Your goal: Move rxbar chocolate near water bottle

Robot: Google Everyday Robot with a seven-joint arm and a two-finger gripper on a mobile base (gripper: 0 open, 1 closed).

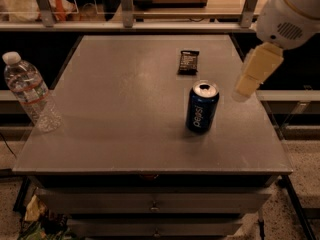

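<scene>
The rxbar chocolate (188, 62), a small dark flat bar with pale print, lies on the grey table (115, 109) at the back, right of centre. The water bottle (28, 92), clear with a white cap and a white-and-red label, stands upright at the table's left edge. My gripper (244, 87), a cream-coloured piece below the white arm housing (290, 14), hangs over the table's right side. It is to the right of and in front of the bar, and touches nothing.
A blue Pepsi can (202, 106) stands upright in front of the bar, just left of my gripper. A rail with metal posts (125, 6) runs behind the table. Drawers (155, 204) sit under the tabletop.
</scene>
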